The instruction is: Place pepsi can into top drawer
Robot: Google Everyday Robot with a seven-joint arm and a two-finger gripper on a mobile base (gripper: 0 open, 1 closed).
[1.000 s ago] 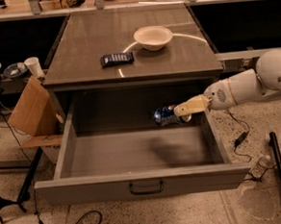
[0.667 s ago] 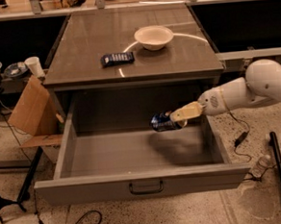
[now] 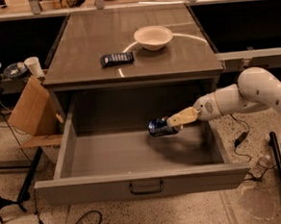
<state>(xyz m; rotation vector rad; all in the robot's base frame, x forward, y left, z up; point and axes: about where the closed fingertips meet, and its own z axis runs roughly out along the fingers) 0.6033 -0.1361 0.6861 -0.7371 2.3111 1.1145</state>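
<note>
Over top drawer, gripper jaws hide one pepsi can end.

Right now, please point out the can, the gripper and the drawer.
can [image 3: 158, 127]: camera view, on its blue side.
gripper [image 3: 172, 124]: camera view, between its fingertips, gripping the can over the open drawer.
drawer [image 3: 88, 187]: camera view, on its grey front panel.

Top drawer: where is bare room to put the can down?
Inside the top drawer the floor is bare between all four walls. Only right of the middle is crowded, where the gripper holds the pepsi can over it.
</note>
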